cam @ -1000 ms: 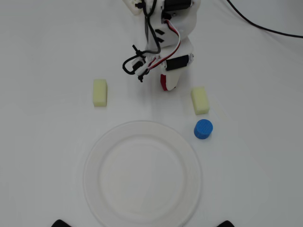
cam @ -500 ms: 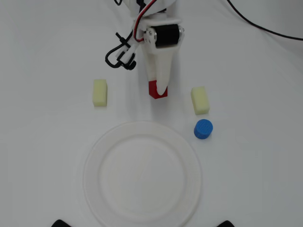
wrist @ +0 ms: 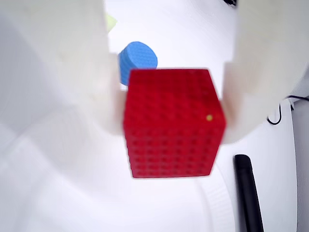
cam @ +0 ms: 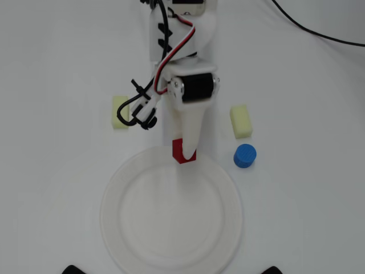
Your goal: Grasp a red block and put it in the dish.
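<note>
The red block sits clamped between the white fingers of the gripper, at the far rim of the dish; a blue cylinder stands just beside the dish

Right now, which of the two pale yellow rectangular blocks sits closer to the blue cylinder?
The pale yellow rectangular block on the right of the overhead view: it lies just above the blue cylinder. The other pale yellow block lies across the arm, on the left.
</note>
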Robot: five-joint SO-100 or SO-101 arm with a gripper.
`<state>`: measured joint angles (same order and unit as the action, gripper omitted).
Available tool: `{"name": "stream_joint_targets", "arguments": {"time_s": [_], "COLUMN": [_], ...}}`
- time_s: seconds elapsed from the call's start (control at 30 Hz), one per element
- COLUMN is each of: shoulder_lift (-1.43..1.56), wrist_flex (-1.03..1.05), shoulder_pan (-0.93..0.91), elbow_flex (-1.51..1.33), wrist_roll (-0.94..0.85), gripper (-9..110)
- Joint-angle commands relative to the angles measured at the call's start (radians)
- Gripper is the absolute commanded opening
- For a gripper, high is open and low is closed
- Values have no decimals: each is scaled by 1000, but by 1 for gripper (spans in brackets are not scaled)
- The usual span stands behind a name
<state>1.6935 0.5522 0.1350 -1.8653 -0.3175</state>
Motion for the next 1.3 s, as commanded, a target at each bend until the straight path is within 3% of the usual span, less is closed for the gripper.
{"name": "stream_joint_targets", "arguments": {"time_s": [0.0,0.57,0.87,1.27], "shoulder_lift": [-146,-377,-377,-222], "wrist_flex": [34,132,354,583], "shoulder_pan": [-12,-6,-12,-26], "elbow_flex": [198,334,482,555], "wrist_roll": [28,64,58,55], "gripper": [0,1,15,22]}}
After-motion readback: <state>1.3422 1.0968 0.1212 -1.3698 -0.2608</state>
